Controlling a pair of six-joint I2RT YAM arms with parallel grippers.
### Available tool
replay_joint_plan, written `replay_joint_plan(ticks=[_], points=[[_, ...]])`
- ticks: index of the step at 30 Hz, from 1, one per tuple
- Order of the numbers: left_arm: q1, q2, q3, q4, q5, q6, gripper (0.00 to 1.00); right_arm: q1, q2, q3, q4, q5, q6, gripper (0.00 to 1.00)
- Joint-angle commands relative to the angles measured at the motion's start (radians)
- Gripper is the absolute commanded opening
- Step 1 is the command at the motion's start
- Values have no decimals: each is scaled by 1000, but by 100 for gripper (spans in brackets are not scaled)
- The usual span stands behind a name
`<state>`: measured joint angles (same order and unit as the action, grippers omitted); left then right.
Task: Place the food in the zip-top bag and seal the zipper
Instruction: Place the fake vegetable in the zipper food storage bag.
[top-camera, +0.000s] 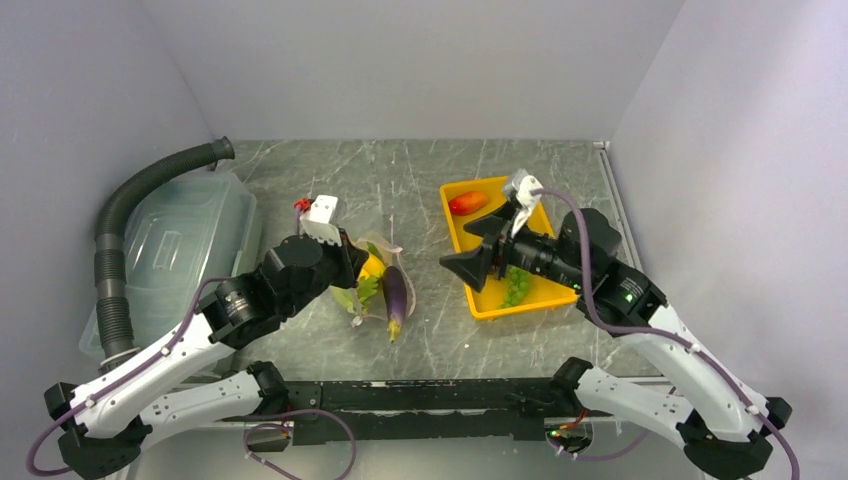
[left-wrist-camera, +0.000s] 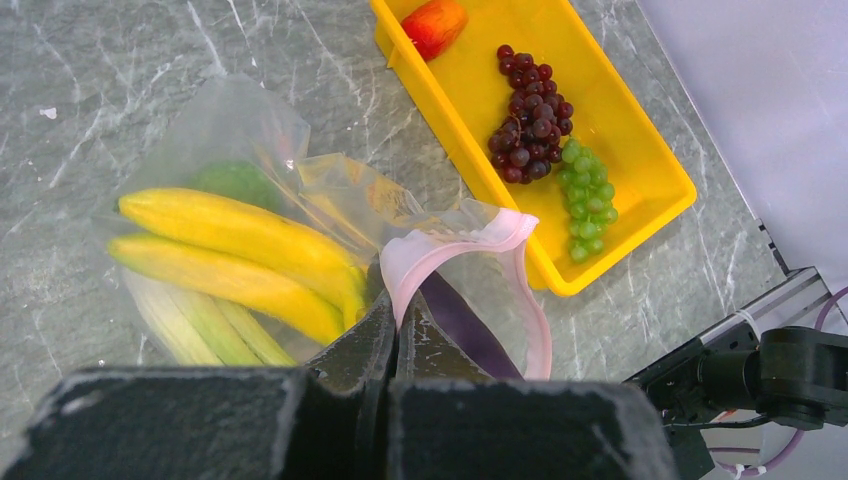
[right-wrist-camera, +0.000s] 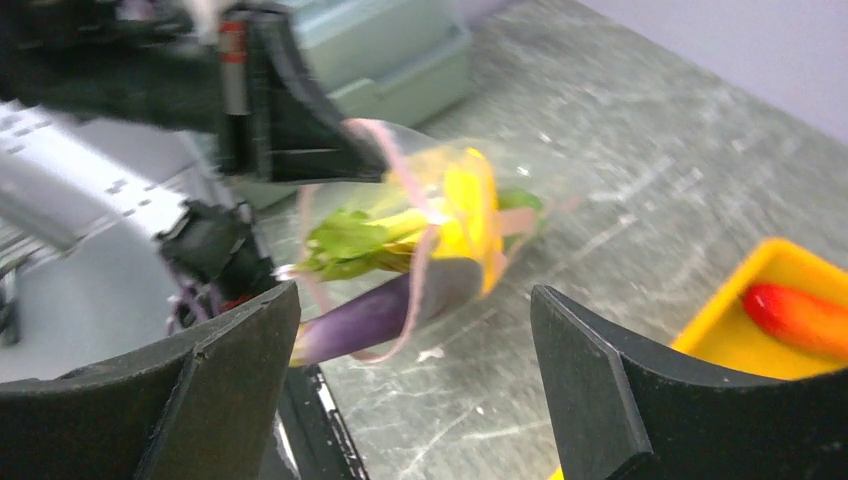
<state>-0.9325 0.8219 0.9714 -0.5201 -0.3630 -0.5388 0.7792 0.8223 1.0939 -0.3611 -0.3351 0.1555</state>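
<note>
The left gripper (left-wrist-camera: 393, 330) is pinching down tight on the pale-pink zipper strip (left-wrist-camera: 470, 240), jaws fully closed on it, and it is holding the mouth of the clear crinkly plastic zip-top bag (top-camera: 372, 285) up in an open loop. The bag is sitting on the grey marbled worktop (top-camera: 420, 170), a little left of the middle and toward the near edge.

Inside it, the yellow bananas (left-wrist-camera: 240, 250) are lying side by side, with the pale green leek (left-wrist-camera: 200, 320) tucked along them and the round green fruit (left-wrist-camera: 235, 180) showing through the plastic behind. The purple eggplant (top-camera: 395, 293) is lying through the mouth, one end poking out toward the near edge.

Over toward the right edge, the yellow rectangular tray (left-wrist-camera: 630, 150) is carrying the rest: the dark grapes (left-wrist-camera: 530, 135) and green grapes (left-wrist-camera: 585, 200) are touching mid-tray, and the red-orange fruit (top-camera: 467, 203) is sitting at the tray's far end.

The right gripper (top-camera: 468, 262) is hanging between tray and bag with jaws spread wide and nothing in them, facing the bag's mouth. On the wrist view the bag is blurring.

At the left edge, a translucent lidded bin (top-camera: 180, 240) is sitting beside a ribbed grey hose (top-camera: 115, 235).
</note>
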Motion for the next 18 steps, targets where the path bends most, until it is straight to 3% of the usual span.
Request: replay_joint_plan(ticks=[1, 6, 18], points=[[3, -6, 47, 52, -9, -9, 0, 21, 64, 65, -135, 304, 76, 87], [3, 4, 57, 36, -37, -21, 0, 100, 81, 94, -178, 451, 103, 83], [2, 10, 49, 20, -111, -60, 0, 511, 271, 283, -372, 786, 240, 75]])
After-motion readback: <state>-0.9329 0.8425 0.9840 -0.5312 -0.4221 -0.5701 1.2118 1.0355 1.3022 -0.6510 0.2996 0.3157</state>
